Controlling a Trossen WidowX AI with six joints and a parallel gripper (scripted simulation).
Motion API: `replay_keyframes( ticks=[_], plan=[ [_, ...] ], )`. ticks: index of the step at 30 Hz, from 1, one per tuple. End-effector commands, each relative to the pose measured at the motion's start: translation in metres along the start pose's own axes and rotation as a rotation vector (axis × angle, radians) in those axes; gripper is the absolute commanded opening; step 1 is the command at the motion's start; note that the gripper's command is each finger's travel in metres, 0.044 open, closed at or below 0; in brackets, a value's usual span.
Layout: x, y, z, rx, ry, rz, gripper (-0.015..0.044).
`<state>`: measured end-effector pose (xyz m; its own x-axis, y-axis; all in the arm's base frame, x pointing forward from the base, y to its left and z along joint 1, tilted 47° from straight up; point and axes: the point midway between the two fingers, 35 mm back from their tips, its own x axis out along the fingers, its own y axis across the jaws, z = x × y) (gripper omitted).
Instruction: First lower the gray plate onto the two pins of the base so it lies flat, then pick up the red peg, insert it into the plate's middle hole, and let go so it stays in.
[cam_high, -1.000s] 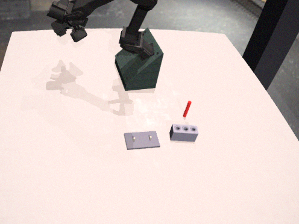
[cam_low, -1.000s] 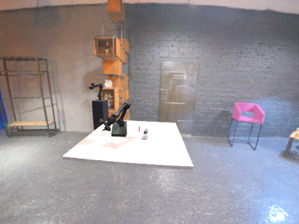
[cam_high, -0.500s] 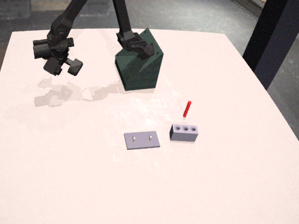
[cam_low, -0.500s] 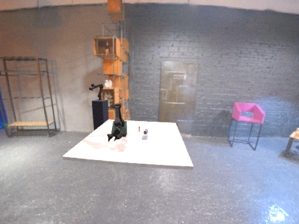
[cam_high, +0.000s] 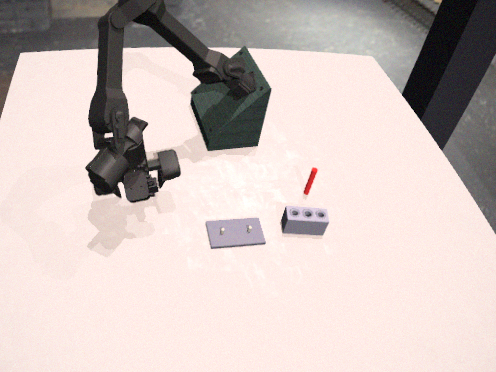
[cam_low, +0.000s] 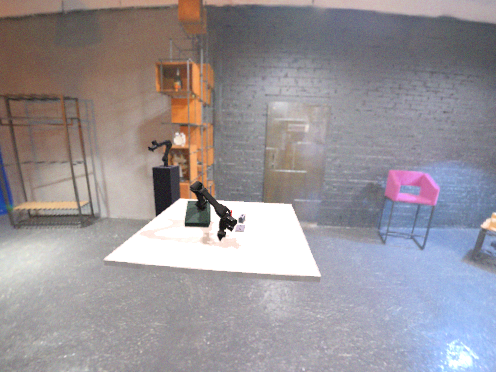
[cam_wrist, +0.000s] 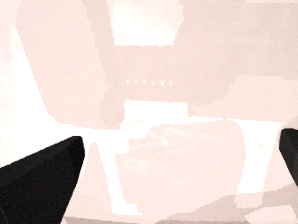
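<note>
The base (cam_high: 235, 240) (cam_low: 240, 229) is a flat gray slab on the table, with two short pale pins pointing up. The gray plate (cam_high: 305, 226) (cam_low: 242, 218), a thick block with three holes in its top face, stands on the table to the base's right in the top view, apart from it. The red peg (cam_high: 310, 181) (cam_low: 231, 213) is behind the plate, apart from it, and seems to stand on end. My gripper (cam_high: 139, 192) (cam_low: 227, 231) is open and empty, above the table to the left of the base in the top view. The wrist view shows only table top and shadows between the fingers.
The dark green angled block (cam_high: 235, 125) (cam_low: 197, 215) stands behind the base, with part of my arm over it. The white table (cam_high: 250, 320) (cam_low: 210, 260) carries everything. A dark post (cam_high: 445, 70) rises beyond the table's right edge in the top view.
</note>
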<state>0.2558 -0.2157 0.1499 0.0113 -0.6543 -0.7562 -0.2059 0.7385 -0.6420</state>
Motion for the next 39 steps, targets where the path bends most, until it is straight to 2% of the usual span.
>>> replay_keyframes(
  ticks=[1, 12, 22, 28, 33, 39],
  plan=[
    [-0.014, 0.040, 0.050, -0.172, -0.059, 0.030, 0.0440],
    [-0.065, 0.190, 0.136, -0.715, -0.101, 0.008, 0.0440],
    [-0.114, 0.353, 0.141, -1.230, -0.084, -0.197, 0.0440],
    [-0.114, 0.363, 0.140, -1.264, -0.081, -0.217, 0.0440],
    [-0.056, 0.352, 0.150, -1.264, -0.079, -0.219, 0.0440],
    [-0.046, 0.351, 0.153, -1.263, -0.079, -0.220, 0.0440]
  ],
)
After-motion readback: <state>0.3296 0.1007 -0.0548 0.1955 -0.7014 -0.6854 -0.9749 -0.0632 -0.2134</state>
